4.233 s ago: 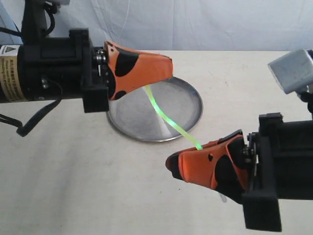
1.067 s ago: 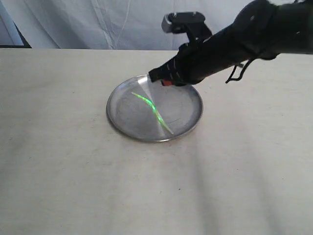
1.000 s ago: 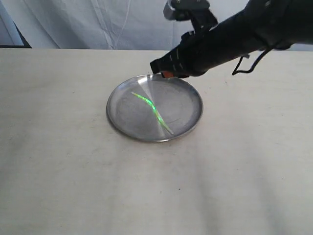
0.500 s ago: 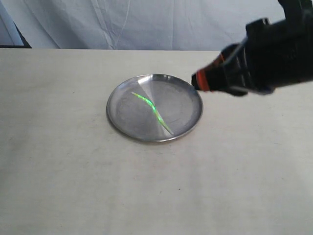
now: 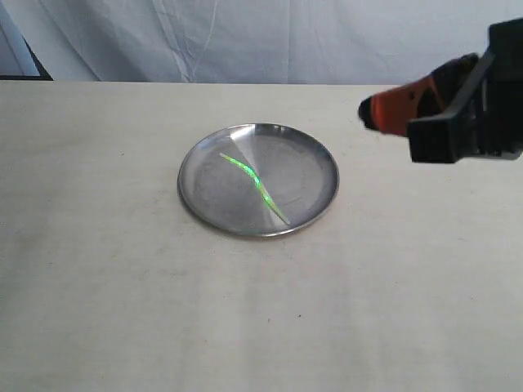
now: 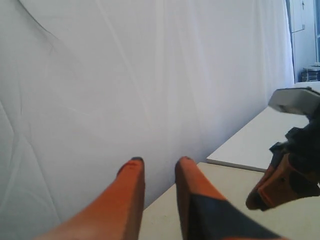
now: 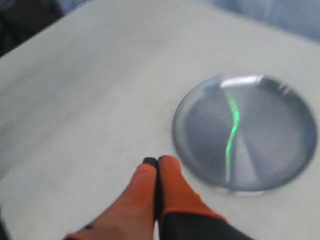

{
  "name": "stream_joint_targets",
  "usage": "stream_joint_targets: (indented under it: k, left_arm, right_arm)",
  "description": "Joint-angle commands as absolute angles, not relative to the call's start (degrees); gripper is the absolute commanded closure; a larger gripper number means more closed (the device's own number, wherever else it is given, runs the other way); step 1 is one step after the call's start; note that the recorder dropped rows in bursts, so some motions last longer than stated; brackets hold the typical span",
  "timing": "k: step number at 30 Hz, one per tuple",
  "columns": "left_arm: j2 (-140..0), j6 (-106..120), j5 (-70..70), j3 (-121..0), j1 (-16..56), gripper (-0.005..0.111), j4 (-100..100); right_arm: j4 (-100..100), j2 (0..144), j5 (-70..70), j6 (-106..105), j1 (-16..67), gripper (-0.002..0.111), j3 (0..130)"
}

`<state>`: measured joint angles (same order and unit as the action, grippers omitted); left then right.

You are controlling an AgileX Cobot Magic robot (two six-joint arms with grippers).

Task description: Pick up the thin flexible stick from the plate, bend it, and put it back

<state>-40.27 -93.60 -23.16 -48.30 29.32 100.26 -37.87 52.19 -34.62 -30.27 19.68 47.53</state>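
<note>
The thin flexible stick [image 5: 255,186] lies wavy and glowing green across the round silver plate [image 5: 310,155] in the middle of the table. It shows again as the stick [image 7: 231,131] on the plate [image 7: 280,110] in the right wrist view. My right gripper [image 5: 365,112] hovers to the right of the plate, apart from it, its orange fingers pressed together on nothing; the right gripper [image 7: 157,160] shows the same. My left gripper [image 6: 159,161] is out of the exterior view, raised, pointing at a white curtain, open and empty.
A white curtain [image 5: 245,41] hangs behind the beige table [image 5: 122,310]. The right arm's black body [image 5: 482,106] stands at the right edge. In the left wrist view the right gripper's tip [image 6: 275,185] and a second white tabletop [image 6: 260,140] show.
The right arm has drawn back from over the plate's far rim to the right side of the table. The stick stays lying on the plate.
</note>
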Motion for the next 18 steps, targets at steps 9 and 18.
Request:
stream_joint_targets:
  k: [9,18]
  left_arm:
    - [-40.1,-93.8,-22.8,-48.2,29.5,0.083,99.9]
    - [-40.1,-93.8,-22.8,-48.2,29.5,0.083,99.9]
  right_arm:
    - [-39.9,16.2,5.8,-31.1,16.1,0.108,5.1]
    - [-37.2,0.7,1.1,-33.0,-3.2,0.108,0.0]
